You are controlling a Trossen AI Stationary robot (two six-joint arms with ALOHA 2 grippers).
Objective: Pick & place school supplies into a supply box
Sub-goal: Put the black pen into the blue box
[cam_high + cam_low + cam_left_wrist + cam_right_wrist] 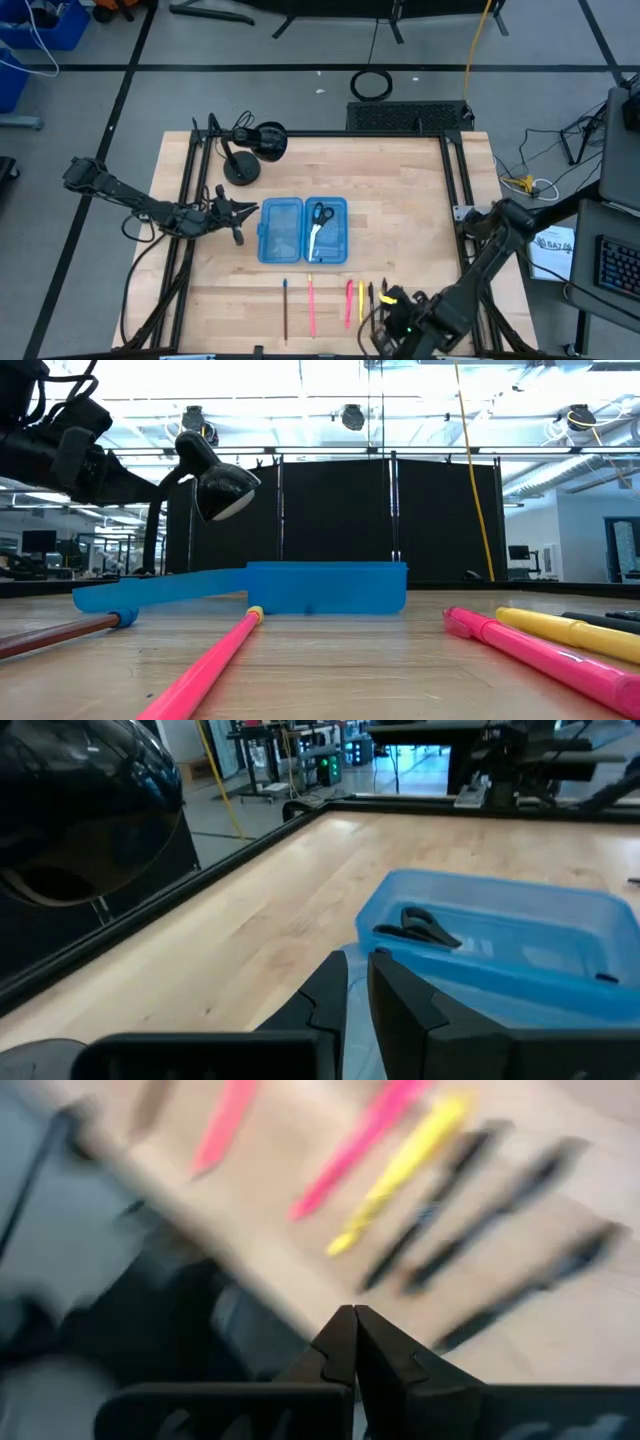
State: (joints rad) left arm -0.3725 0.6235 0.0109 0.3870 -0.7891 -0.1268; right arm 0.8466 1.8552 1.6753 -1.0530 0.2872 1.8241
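Note:
The supply box lies open mid-table, a translucent blue case of two halves; it also shows in the low view. Black-handled scissors lie in its right half. Along the near edge lie a brown pencil, pink pens, a yellow one and black ones. My left gripper hovers just left of the box, its fingers a narrow gap apart with nothing between them. My right gripper is shut above the black pens by the near edge.
A black round-based desk lamp stands at the far left, its head close to my left gripper. Black frame rails run along the table's left, far and right sides. Bare wood lies right of the box.

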